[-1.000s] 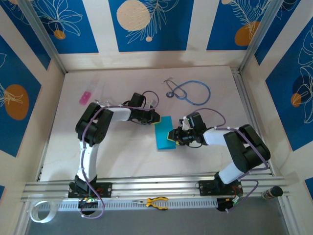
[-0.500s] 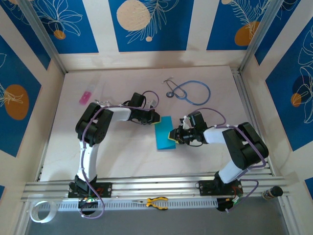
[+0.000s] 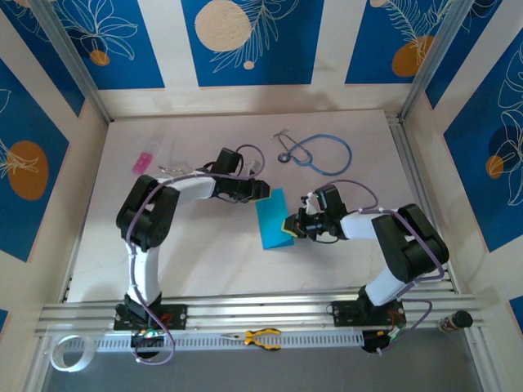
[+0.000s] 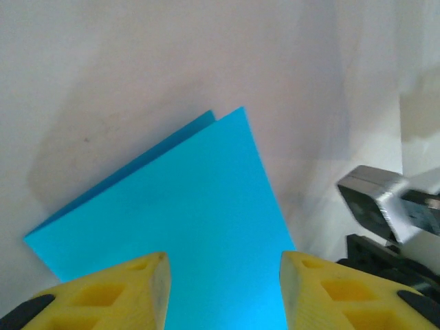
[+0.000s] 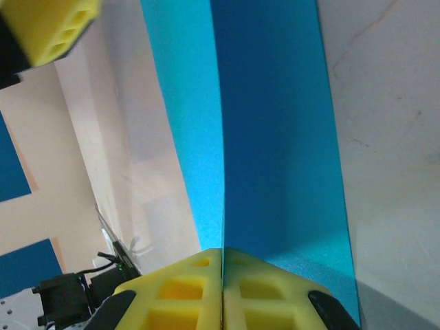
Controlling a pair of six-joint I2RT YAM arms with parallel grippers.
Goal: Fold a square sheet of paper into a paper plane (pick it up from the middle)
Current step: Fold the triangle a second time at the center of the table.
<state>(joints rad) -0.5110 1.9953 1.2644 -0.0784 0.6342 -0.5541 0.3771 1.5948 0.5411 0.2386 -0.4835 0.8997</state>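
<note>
At the middle of the counter point(image 3: 196, 245) lies the thin cyan-blue paper sheet point(image 3: 272, 217), folded; the right tool point(image 3: 292, 224) stays clenched on its edge; the left tool point(image 3: 263, 189), released, has drawn back a little; this crease seems finished.

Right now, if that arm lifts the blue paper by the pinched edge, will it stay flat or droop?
Probably droop: the square sheet of paper looks thin, held at one edge by the right gripper. Being folded double, it may sag less along the crease. It seems very light, so a nudge would likely slide it over the smooth table.
</note>
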